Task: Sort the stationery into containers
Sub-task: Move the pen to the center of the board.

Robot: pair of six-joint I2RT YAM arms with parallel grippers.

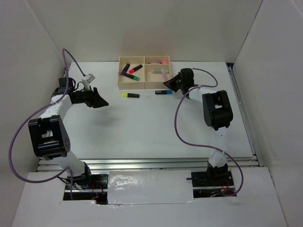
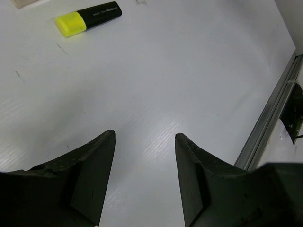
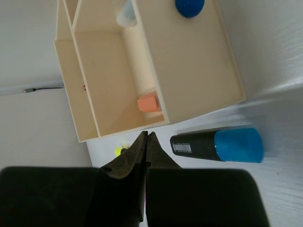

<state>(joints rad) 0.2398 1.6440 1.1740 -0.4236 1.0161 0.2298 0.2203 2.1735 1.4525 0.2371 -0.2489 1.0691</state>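
Observation:
The beige tray point(image 1: 144, 86) stands at the back centre and holds several highlighters: purple point(image 1: 125, 72), pink point(image 1: 136, 68) and green point(image 1: 134, 78) in the large left section, pastel ones point(image 1: 164, 72) in the right sections. A black yellow-ended highlighter point(image 1: 130, 95) and a black blue-ended highlighter point(image 1: 163, 92) lie on the table in front of the tray. My left gripper point(image 1: 100, 100) is open and empty, left of the yellow highlighter point(image 2: 87, 18). My right gripper point(image 3: 146, 135) is shut and empty, by the tray wall point(image 3: 189, 71), beside the blue highlighter point(image 3: 218, 145).
White walls enclose the table on the left, back and right. A metal rail point(image 2: 270, 123) runs along the near table edge. Purple cables point(image 1: 182, 127) loop from both arms. An orange marker end point(image 3: 148, 103) shows inside the tray.

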